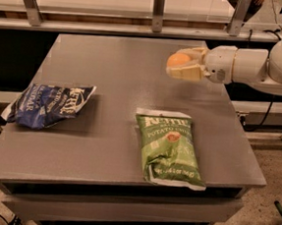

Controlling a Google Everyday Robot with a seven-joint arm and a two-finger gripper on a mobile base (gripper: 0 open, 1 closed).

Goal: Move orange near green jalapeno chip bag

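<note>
The orange (178,60) is a small round fruit held between the cream fingers of my gripper (183,65), raised above the right back part of the grey table (119,83). The white arm comes in from the right edge. The gripper is shut on the orange. The green jalapeno chip bag (169,147) lies flat near the table's front right, well below the gripper in the picture. The orange and the bag are apart.
A dark blue chip bag (49,105) lies at the table's left side. A rail with metal posts (158,10) runs behind the table. The table's right edge is under the arm. Cables hang at the far right.
</note>
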